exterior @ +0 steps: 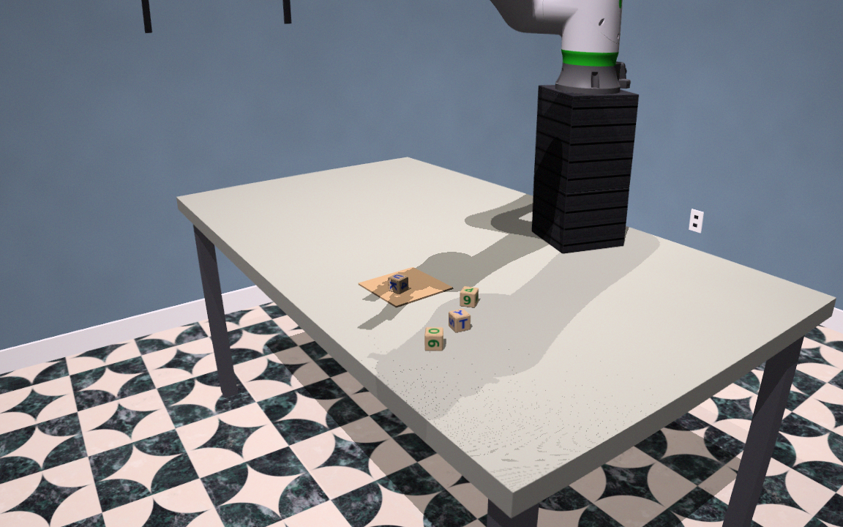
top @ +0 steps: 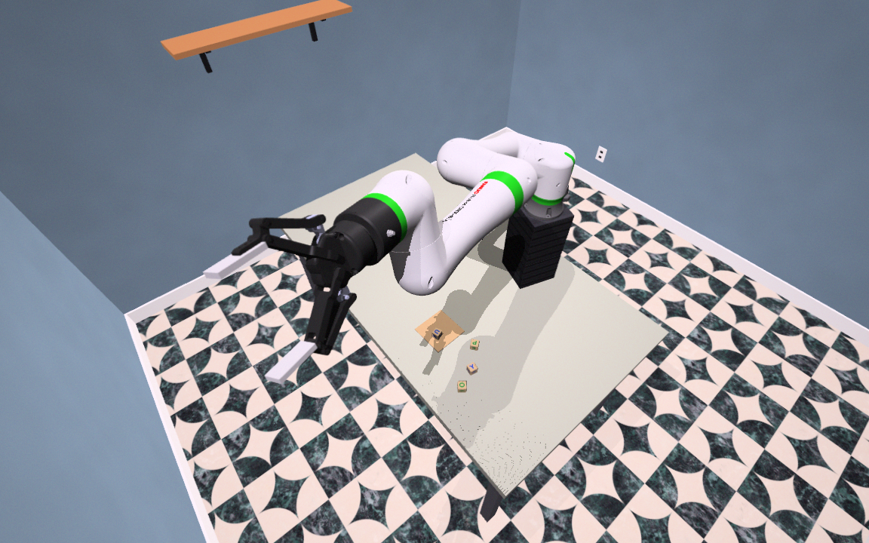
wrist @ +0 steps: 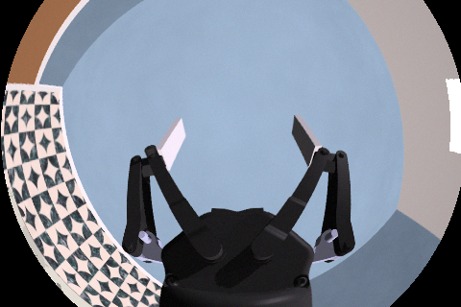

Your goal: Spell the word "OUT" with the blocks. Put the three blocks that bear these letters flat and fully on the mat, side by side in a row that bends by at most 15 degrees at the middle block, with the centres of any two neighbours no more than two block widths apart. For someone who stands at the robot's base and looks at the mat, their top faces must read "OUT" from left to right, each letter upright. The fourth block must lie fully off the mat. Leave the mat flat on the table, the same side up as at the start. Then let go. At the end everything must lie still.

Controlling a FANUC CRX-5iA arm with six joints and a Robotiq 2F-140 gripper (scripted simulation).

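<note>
The orange mat (top: 451, 325) (exterior: 434, 288) lies flat on the table. A block with U on top (top: 437, 333) (exterior: 398, 282) sits on it, in shadow. Off the mat on the table stand three blocks: one with a green P on top and a 6 or 9 on a side (top: 474, 344) (exterior: 468, 297), one with a blue Y on top and T on a side (top: 472, 368) (exterior: 459, 320), and one with a green O on top (top: 461, 386) (exterior: 434, 339). My gripper (top: 243, 325) (wrist: 237, 125) is open and empty, high and away from the blocks, pointing toward a wall. It is outside the exterior view.
The pale table (top: 600, 337) (exterior: 706, 314) carries the black pedestal (top: 537, 250) (exterior: 582, 170) of the arm. The arm's shadow falls across the mat and table. An orange shelf (top: 255, 29) hangs on the wall. The patterned floor surrounds the table.
</note>
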